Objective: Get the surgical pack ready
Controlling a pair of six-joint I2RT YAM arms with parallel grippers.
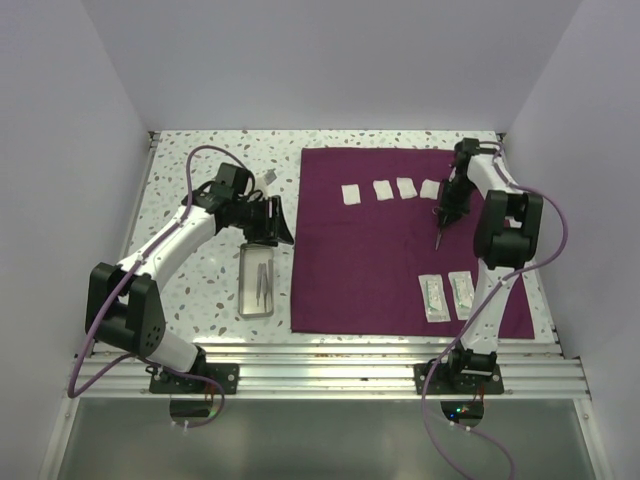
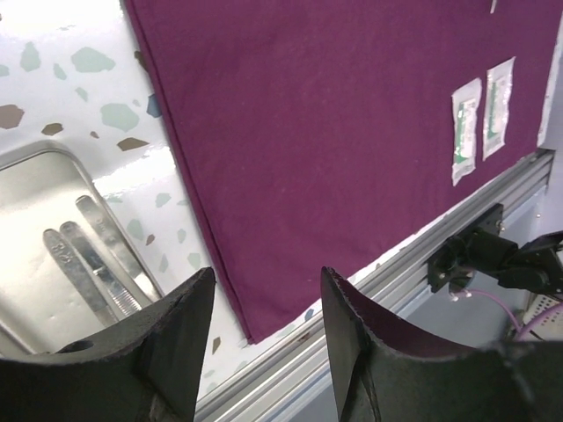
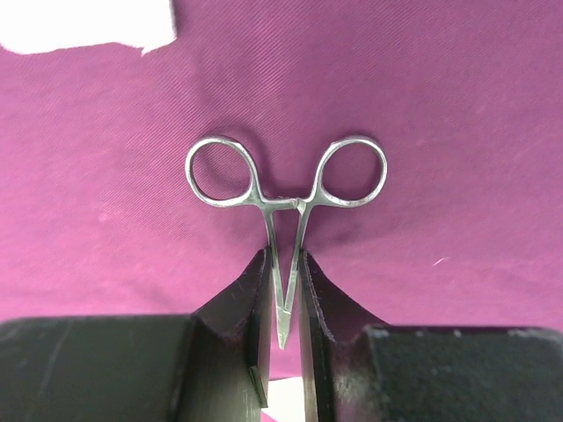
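Right wrist view: the right gripper (image 3: 283, 264) is clamped on a small ring-handled steel forceps (image 3: 286, 189). Its two black fingers (image 3: 251, 299) press on the shanks just below the finger rings. The rings stick out past the fingertips and the pointed end lies back between the fingers. Under the gripper spreads the large dark magenta-purple cloth sheet (image 3: 440, 105). Whether the rings touch it I cannot tell. Ahead of the fingertips and to their left shows a corner of one of the white gauze squares (image 3: 88, 26).

In the top external view four of these squares (image 1: 382, 189) lie in a row on the cloth, running off to the gripper's left, the last one just beside it. Two white sealed packets (image 1: 447, 297) lie on the cloth behind this gripper, towards its arm's base.

The left gripper (image 2: 264, 290) stands with its jaws apart and nothing between them, above the cloth's left edge. To the left of its fingers (image 2: 176, 325), a shiny rectangular steel tray (image 2: 35, 202) sits on the speckled white table (image 2: 53, 79), just beside the cloth and holding thin flat metal tweezers (image 2: 101, 255).
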